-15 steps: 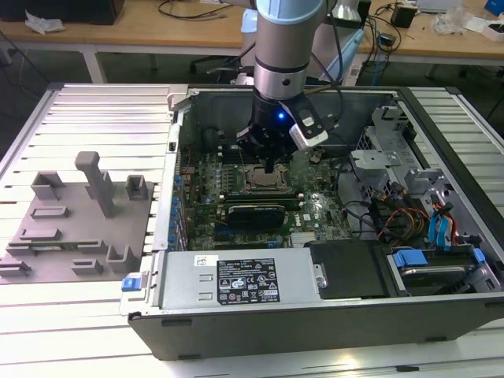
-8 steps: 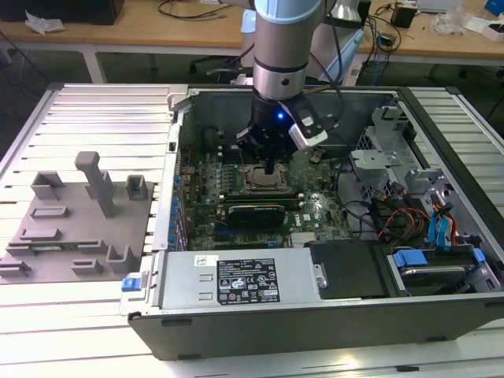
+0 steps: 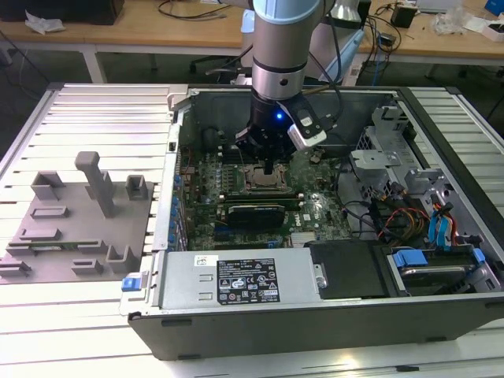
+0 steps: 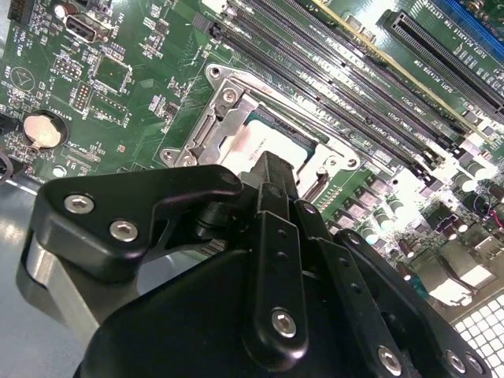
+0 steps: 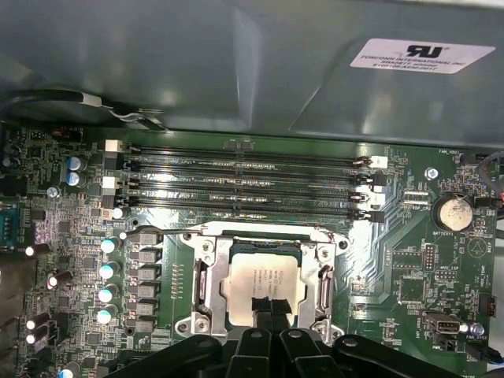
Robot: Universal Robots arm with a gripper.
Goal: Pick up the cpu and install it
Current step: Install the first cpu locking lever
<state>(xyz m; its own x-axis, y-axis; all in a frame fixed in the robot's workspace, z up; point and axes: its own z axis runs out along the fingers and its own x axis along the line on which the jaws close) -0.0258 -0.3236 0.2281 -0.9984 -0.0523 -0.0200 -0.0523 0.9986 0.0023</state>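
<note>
- Arm reaches down into the open computer case [image 3: 260, 319], which lies on the table [image 3: 63, 323]; the gripper [image 3: 270, 167] hangs over the motherboard [image 3: 236, 201], directly above the socket [image 3: 260, 181].
- The cpu [image 5: 264, 276] lies flat inside the metal-framed socket [image 5: 206, 268], silvery top up, edges square to the frame. In the second wrist view the cpu [image 4: 253, 146] shows as a pale patch within the socket frame [image 4: 224, 98], partly hidden by the gripper.
- Fingers: drawn together, with no gap that I can make out, and nothing gripped between them. The gripper tip [image 5: 268, 305] sits over the near edge of the cpu's top face; in the second wrist view the gripper tip [image 4: 272, 164] lines up on the same spot. Contact or a small hover: cannot tell.
- Memory slots [image 5: 244, 181] run alongside the socket; the coin battery [image 5: 454, 211] is set well apart from it on the board.
- Grey plastic tray [image 3: 75, 228] rests on the table at the exterior view's left, outside the case and well apart from the gripper.
</note>
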